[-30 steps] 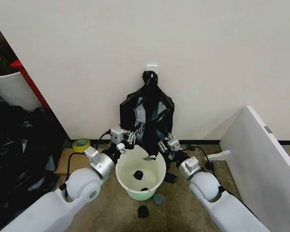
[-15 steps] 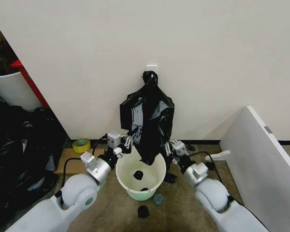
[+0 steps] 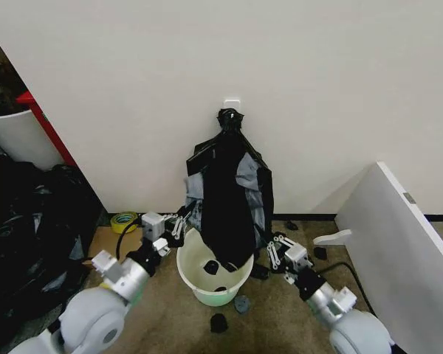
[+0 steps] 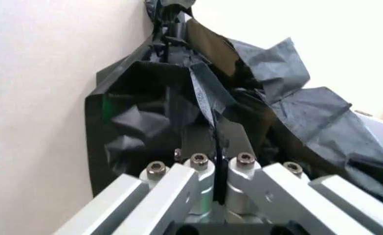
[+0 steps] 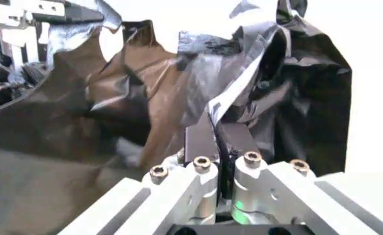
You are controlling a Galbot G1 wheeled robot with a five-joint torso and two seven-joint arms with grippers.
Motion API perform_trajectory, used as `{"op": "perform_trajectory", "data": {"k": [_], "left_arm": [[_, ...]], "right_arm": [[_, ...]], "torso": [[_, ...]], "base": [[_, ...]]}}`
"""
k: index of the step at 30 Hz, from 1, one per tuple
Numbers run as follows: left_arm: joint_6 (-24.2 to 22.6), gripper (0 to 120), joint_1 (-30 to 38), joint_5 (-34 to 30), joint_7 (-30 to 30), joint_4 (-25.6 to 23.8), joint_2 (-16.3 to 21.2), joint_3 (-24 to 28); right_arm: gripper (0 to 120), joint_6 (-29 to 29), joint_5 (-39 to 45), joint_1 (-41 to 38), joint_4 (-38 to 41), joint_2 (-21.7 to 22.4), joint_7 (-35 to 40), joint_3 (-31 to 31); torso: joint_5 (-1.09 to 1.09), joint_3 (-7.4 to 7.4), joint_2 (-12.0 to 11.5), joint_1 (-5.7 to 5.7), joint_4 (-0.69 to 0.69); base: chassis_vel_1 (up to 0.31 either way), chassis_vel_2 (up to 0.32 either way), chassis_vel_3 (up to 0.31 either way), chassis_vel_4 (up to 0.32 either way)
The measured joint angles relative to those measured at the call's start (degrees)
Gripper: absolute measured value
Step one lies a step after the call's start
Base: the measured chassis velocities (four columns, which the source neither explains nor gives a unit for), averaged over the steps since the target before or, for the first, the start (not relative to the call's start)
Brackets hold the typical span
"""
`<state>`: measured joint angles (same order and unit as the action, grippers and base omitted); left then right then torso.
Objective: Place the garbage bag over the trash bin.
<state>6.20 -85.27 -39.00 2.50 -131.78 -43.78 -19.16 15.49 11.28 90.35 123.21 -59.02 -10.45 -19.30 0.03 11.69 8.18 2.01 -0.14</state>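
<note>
Both jaws are pinched shut on thin black film: the left gripper (image 4: 216, 149) holds one edge of the garbage bag (image 3: 229, 199), the right gripper (image 5: 218, 139) the opposite edge. The bag hangs from a knot at a white wall fitting (image 3: 232, 103), its mouth spread between the grippers just above the cream trash bin (image 3: 215, 278). No writing is legible. A yellow tape roll (image 3: 123, 221) lies left of the bin.

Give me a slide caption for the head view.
Both grippers, left gripper and right gripper, pinch the hanging garbage bag open above the trash bin.
</note>
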Motion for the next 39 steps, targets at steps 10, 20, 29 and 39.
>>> {"op": "perform_trajectory", "data": {"k": [10, 20, 29, 39], "left_arm": [[1.78, 0, -9.46, 3.11, -1.1, -5.16, 0.23, -5.41], [2.86, 0, -12.93, 5.06, -1.61, -5.37, -0.37, -6.68], [4.28, 0, -12.32, 6.86, -1.72, -3.41, -1.28, -5.45], [2.06, 0, 1.06, 0.04, 0.15, 0.08, -2.0, -3.78]], "right_arm": [[0, 2.05, -1.41, 5.85, 3.37, -1.18, -3.02, 0.78], [0, 5.3, -3.01, 9.15, 1.99, -2.72, -5.44, 2.3], [0, 7.14, -1.89, 9.36, 0.22, -3.31, -5.8, 3.06], [0, -1.71, 9.87, 0.69, 1.63, -5.89, 1.51, 7.28]], "torso": [[0.0, 0.0, 0.0, 0.0, -0.02], [0.0, 0.01, 0.0, 0.0, -0.01], [-0.01, 0.01, -0.01, 0.0, -0.02], [0.0, 0.02, -0.01, 0.01, -0.02]], "base": [[0.0, 0.0, 0.0, 0.0], [0.0, 0.0, 0.0, 0.0], [0.0, 0.0, 0.0, 0.0], [0.0, 0.0, 0.0, 0.0]]}}
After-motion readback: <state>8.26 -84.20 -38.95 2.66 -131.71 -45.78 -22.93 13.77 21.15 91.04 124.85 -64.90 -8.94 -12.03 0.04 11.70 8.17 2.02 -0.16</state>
